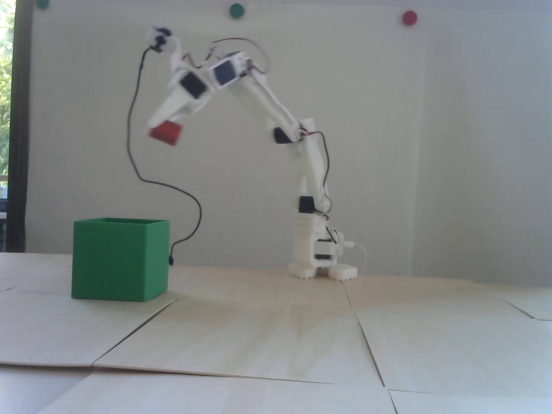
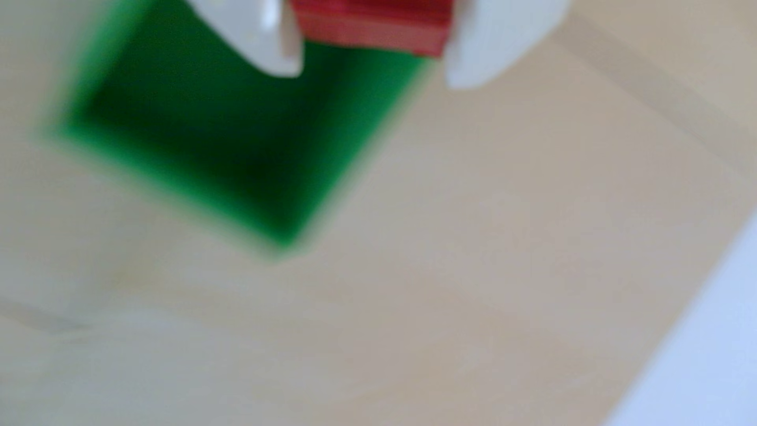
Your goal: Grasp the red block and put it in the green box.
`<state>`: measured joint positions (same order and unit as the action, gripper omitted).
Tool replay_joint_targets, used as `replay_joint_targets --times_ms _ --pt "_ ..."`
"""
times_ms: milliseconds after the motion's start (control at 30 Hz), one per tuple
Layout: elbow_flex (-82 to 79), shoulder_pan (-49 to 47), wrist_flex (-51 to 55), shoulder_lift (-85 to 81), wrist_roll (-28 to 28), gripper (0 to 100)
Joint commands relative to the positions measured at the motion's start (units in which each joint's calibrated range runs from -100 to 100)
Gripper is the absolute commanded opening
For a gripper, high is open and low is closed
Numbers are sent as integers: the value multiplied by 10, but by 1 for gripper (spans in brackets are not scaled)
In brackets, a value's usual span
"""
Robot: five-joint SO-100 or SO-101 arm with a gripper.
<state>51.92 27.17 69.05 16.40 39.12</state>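
in the wrist view the green box (image 2: 229, 135) is smeared by blur, its walls and rim soft, and the red block (image 2: 370, 24) is cut off by the top edge. in the fixed view the hand (image 1: 161, 125) and block (image 1: 165, 132) are motion-blurred, fingertips indistinct.

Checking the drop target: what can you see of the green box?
The green box is a matte, cube-shaped, plastic-looking container with thin walls and an open top. It stands upright on the pale wooden table, left of the arm's base in the fixed view. A black cable end hangs beside its right wall. The wrist view, though blurred, shows a dark, seemingly empty interior.
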Motion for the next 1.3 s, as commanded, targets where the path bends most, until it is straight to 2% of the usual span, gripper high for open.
replay_joint_targets --times_ms 0,133,633,900,967,1167,1267 --pt "8 -31 -24 -18 -14 2" --pt "8 -25 -28 -13 -12 2" --pt "7 15 -253 41 -12 2" --pt "7 25 -268 57 -11 3" --pt "8 26 -268 57 -11 6" --pt "8 27 -268 58 -11 33" --pt "8 27 -268 58 -11 34"
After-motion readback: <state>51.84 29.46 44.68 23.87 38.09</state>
